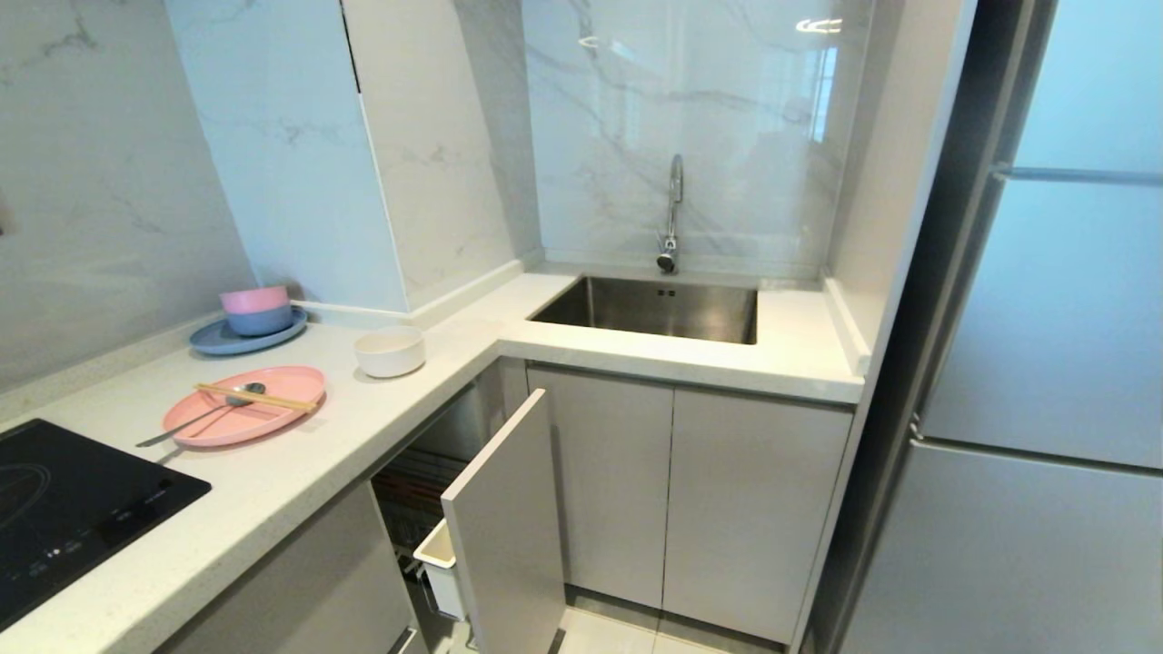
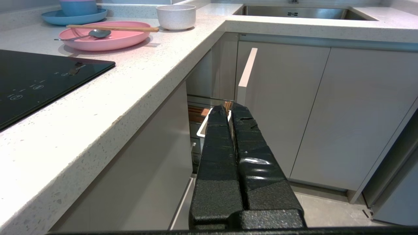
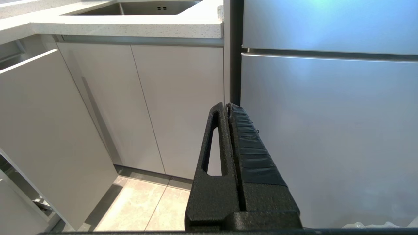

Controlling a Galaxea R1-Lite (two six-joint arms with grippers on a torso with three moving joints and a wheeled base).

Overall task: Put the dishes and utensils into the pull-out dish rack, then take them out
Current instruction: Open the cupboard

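Dishes wait untouched while both hands hang low and empty, fingers pressed together: the left hand point(image 2: 231, 109) faces the half-open pull-out dish rack point(image 1: 472, 527), the right hand point(image 3: 227, 107) faces cabinet doors beside the fridge point(image 1: 1045, 363). Up and to the left of the left hand, the nearer one, the pink plate point(image 1: 243, 405) sits near the desk's front edge beside the cooktop point(image 1: 73, 500), chopsticks point(image 1: 256, 397) and spoon point(image 1: 204, 413) lying crossed on it, with the white bowl point(image 1: 390, 351) toward the inner corner.
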